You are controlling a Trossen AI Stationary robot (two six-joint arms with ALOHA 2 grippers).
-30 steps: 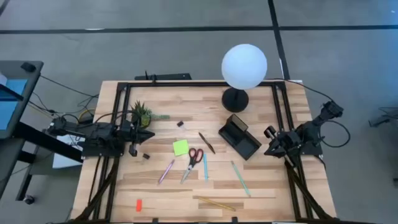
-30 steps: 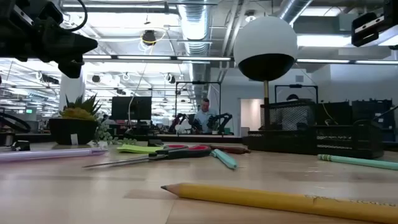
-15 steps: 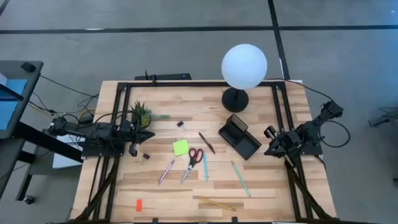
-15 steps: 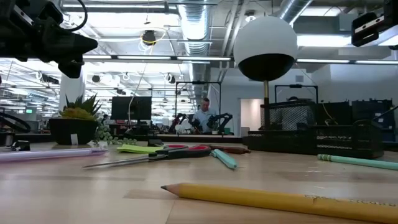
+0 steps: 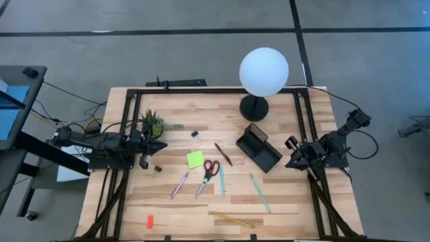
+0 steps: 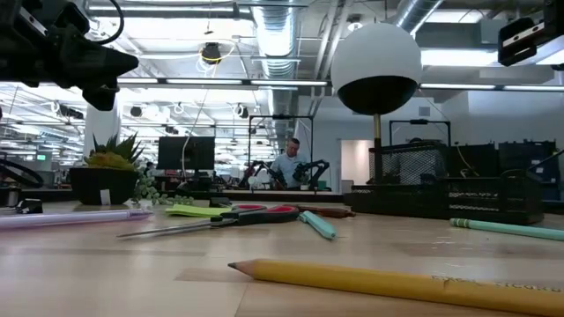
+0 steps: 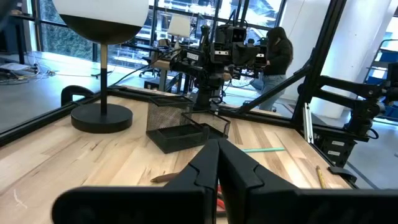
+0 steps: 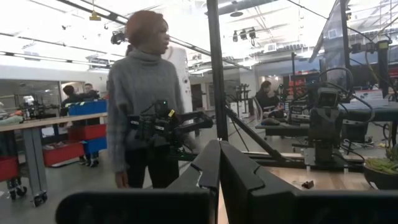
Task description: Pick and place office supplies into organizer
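The black mesh organizer (image 5: 259,148) stands right of centre, below the lamp base; it also shows in the left wrist view (image 7: 186,127). Loose on the wood lie the red-handled scissors (image 5: 207,176), lime-green sticky-note pad (image 5: 195,159), a purple pen (image 5: 179,185), teal pens (image 5: 260,192), a dark pen (image 5: 223,154), a tan pencil (image 5: 234,220), small black clips (image 5: 195,134) and a red-orange piece (image 5: 150,221). My left gripper (image 5: 163,145) hovers shut at the table's left, beside the plant. My right gripper (image 5: 287,163) hovers shut at the right edge, beside the organizer.
A white globe lamp (image 5: 263,71) on a round black base (image 5: 254,107) stands behind the organizer. A spiky potted plant (image 5: 152,124) sits by my left gripper. A black frame (image 5: 134,101) rims the table. A person in grey (image 8: 146,93) stands beyond the table.
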